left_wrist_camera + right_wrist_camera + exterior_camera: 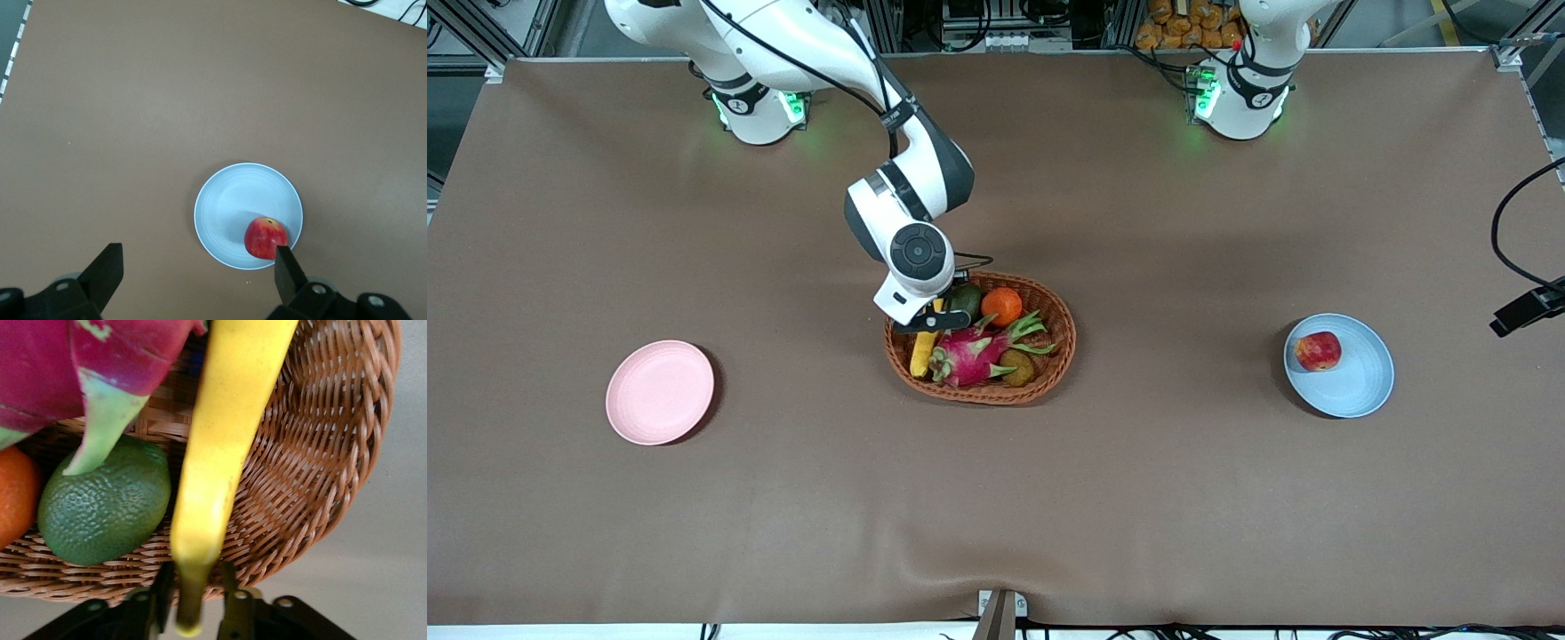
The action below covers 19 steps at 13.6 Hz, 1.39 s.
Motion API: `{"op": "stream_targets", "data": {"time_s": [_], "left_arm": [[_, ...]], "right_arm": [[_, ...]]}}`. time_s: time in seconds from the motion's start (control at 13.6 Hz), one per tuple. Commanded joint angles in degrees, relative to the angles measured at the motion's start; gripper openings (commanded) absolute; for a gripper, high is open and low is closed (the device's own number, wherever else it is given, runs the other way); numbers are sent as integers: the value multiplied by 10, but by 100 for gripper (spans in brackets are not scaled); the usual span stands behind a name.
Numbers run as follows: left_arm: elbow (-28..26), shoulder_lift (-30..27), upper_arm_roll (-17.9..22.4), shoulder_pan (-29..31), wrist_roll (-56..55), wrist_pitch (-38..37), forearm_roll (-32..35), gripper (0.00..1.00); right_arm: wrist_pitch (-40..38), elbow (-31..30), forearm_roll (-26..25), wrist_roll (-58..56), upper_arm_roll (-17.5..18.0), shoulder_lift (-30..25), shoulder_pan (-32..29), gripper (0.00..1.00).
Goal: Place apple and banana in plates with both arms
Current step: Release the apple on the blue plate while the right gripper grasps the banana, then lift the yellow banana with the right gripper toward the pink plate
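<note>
The apple sits on the light blue plate toward the left arm's end of the table. In the left wrist view the apple and blue plate show below my left gripper, which is open, empty and high above them. The pale pink plate lies bare toward the right arm's end. The banana lies in the wicker basket. My right gripper is down at the basket's rim, closing on the banana's stem end, with a finger on each side.
The basket also holds a pink dragon fruit, an orange, a green avocado and a brown kiwi. My black left gripper juts in at the edge of the front view beside the blue plate.
</note>
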Motion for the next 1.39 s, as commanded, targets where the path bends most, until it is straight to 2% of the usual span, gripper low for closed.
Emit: {"op": "stream_targets", "data": {"time_s": [0.0,0.22,0.44,0.51,0.66,0.95,1.17,1.25,1.32], "left_arm": [[5,-34,-9,4,7,-17,1,100],[9,-63,-22,3,5,-40,1,100],[72,-70,-34,-8,6,-119,-14,100],[78,-72,-22,-53,2,-129,-17,100],[125,-73,106,-189,7,-193,-38,100],[141,-77,139,-233,4,-257,-112,100],[140,-82,189,-287,9,-268,-112,100],[139,-98,218,-314,9,-269,-110,100],[136,-100,225,-323,8,-269,-110,100]], "right_arm": [[-5,-3,9,7,1,-12,1,0],[-5,-3,9,-1,0,-26,-3,0],[-11,-4,8,1,-9,-59,-10,0],[-17,-4,8,-1,-9,-70,-24,0],[-18,-3,5,-3,-9,-90,-37,0],[-17,-4,0,-8,-12,-112,-81,0],[-24,-7,-54,-9,-12,-127,-134,0],[-39,-7,-62,-28,-13,-133,-159,0],[-53,-7,-63,-74,-13,-136,-195,0]]}}
